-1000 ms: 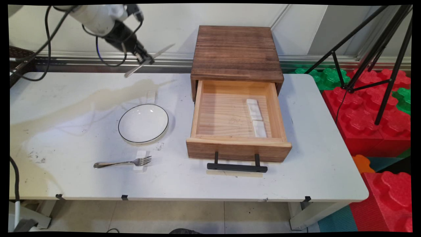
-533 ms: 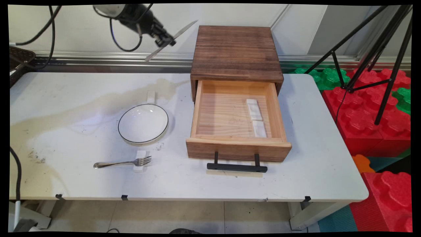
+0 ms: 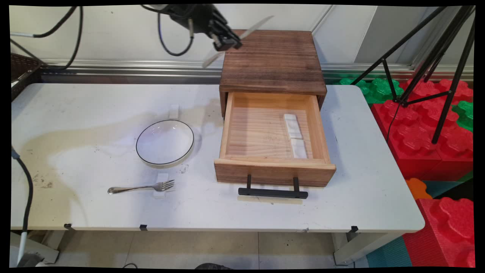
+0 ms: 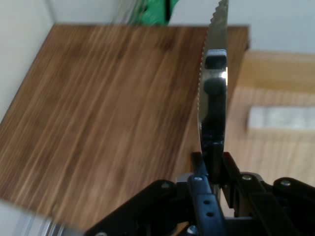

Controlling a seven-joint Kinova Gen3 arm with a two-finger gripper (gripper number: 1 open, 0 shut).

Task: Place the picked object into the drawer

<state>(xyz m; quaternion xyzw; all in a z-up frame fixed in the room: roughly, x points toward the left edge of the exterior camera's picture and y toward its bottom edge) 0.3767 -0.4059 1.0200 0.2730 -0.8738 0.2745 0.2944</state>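
Note:
My gripper is shut on a metal table knife, held high above the back left corner of the dark wooden cabinet. The knife slants, blade up to the right, handle down to the left. In the hand view the serrated knife blade rises upright from my gripper, over the cabinet top. Below the cabinet its light wooden drawer stands pulled open, with two white blocks lying inside along its right side; one white block shows in the hand view.
On the white table sit a white bowl with a dark rim, a fork resting on a small white block, and another small white block behind the bowl. A black tripod and red and green foam blocks stand right.
The arm has swung right and slightly up with the knife, from above the table's back left to over the cabinet's back left corner. Nothing on the table moved.

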